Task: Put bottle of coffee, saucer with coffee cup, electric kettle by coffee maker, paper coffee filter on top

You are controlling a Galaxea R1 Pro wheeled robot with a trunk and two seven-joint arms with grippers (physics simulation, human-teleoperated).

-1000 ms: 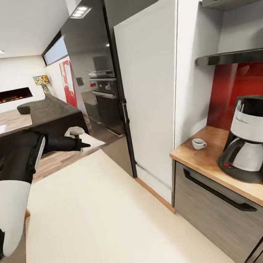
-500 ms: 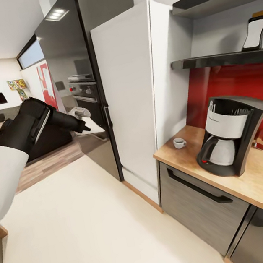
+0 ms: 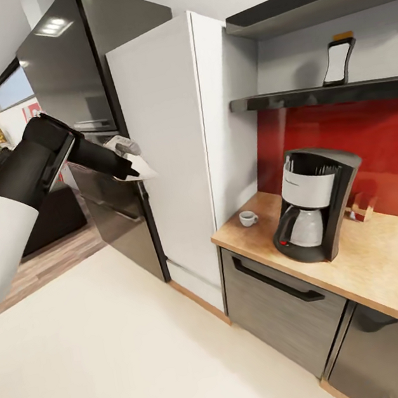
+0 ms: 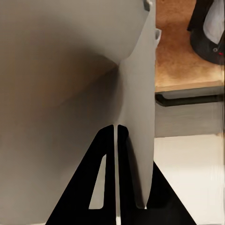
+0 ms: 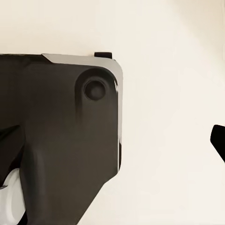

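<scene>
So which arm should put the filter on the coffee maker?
Left. Its fingers are shut on the paper filter, raised toward the coffee maker.

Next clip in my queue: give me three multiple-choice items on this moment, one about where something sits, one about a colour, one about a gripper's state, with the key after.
1. Where is the coffee cup?
A. On the countertop, left of the coffee maker
B. On the shelf
C. On top of the coffee maker

2. What colour is the wall panel behind the coffee maker?
A. Blue
B. Red
C. Green

3. What state is the left gripper in?
A. Wide open, holding nothing
B. Shut on the cup
C. Shut on the paper coffee filter

Key: 1 A, the cup stands on the wood surface apart from the machine; 2 B, the panel below the shelf is red; 3 C, the left wrist view shows the fingers pressed together on the pale sheet.
</scene>
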